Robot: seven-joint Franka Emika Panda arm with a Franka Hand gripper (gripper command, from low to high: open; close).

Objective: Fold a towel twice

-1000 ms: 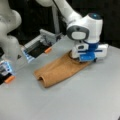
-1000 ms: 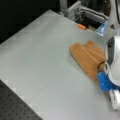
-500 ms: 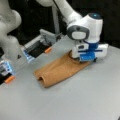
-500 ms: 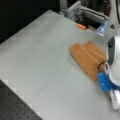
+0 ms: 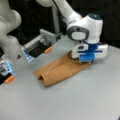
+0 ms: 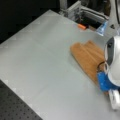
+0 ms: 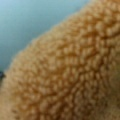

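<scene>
On the grey counter, mid-frame in a front view, the towel lay folded into a long narrow strip. Its long axis ran diagonal, from lower left of the frame up to the right, where the far end sat under the end effector. The lower-left end showed a rounded fold with a small open loop. Layers were stacked, so at least one fold was already in.

In a front view from another side, the towel sat in the right half of the frame, long axis running from upper left to lower right. The upper-left end showed two rounded lobes side by side; the lower-right end ran under the end effector at the right edge of the frame.

End effector was low, blue parts right at the cloth, white body above. Fingers were spread but hidden behind the body and the cloth, so I could not tell whether they pinched the towel.

Wrist view was filled with the towel, orange-brown terry loops very close, with a strip of counter at upper left of the frame. The cloth edge ran diagonal from lower left to upper right.

An orange piece lay left of the towel near a metal fixture. A second white arm stood at the frame's left.
</scene>
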